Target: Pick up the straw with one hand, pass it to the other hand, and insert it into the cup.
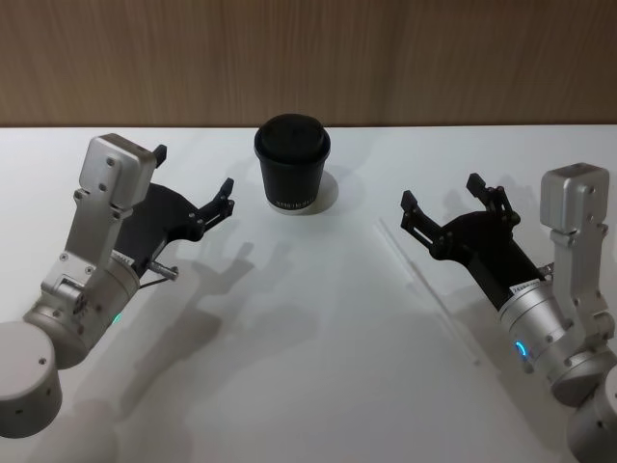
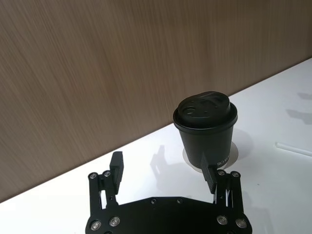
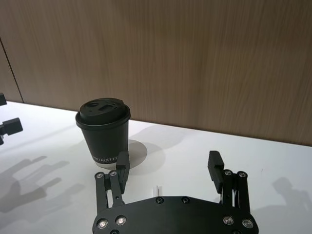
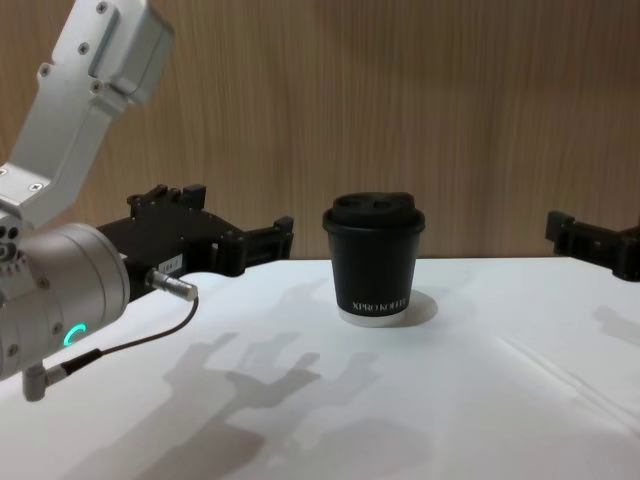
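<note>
The black lidded cup (image 1: 292, 164) stands upright at the back middle of the white table. The thin white straw (image 1: 429, 289) lies flat on the table to the right of the cup, running from near the cup toward the front right. My right gripper (image 1: 442, 191), plain black, hovers open just above the straw's far half, with nothing between its fingers. The straw's tip (image 3: 158, 188) peeks out past its palm. My left gripper (image 1: 193, 171), with the silver plug and cable, is open and empty left of the cup (image 2: 205, 129), pointing toward it.
A wooden wall (image 1: 308, 58) runs close behind the table's back edge. Open white tabletop (image 1: 308, 367) stretches across the front and middle between my two arms. The left arm's cable (image 4: 130, 345) hangs loose above the table.
</note>
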